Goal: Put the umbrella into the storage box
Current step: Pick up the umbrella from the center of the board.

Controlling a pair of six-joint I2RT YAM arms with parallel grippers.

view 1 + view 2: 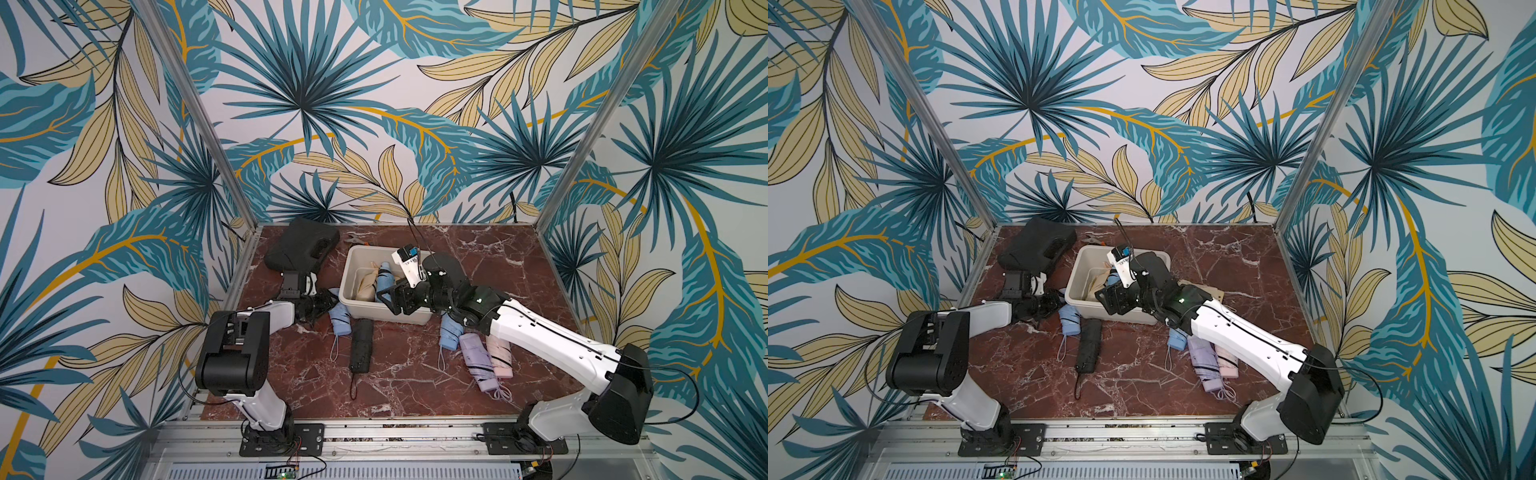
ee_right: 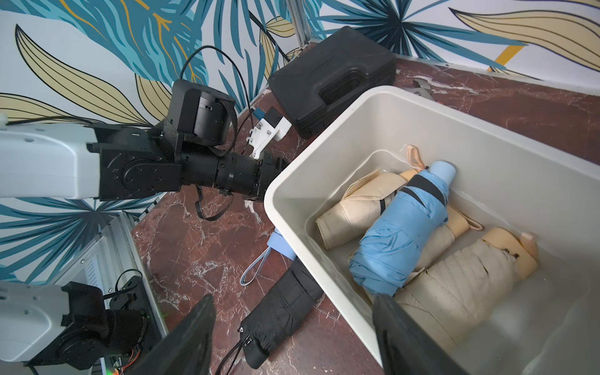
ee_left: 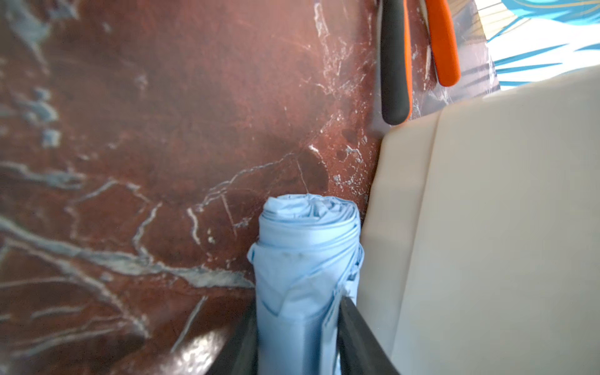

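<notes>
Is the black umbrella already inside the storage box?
No, the black umbrella lies on the table just outside the storage box, by its near wall.

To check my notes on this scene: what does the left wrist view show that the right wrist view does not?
Only the left wrist view: the left gripper, its jaws pressed on both sides of the light blue umbrella lying beside the storage box. Only the right wrist view: the box's inside, holding three beige umbrellas and a blue umbrella; the black umbrella and black case outside it. Both: the storage box, the marble table, and the light blue umbrella, though the right wrist view shows only its handle end.
</notes>
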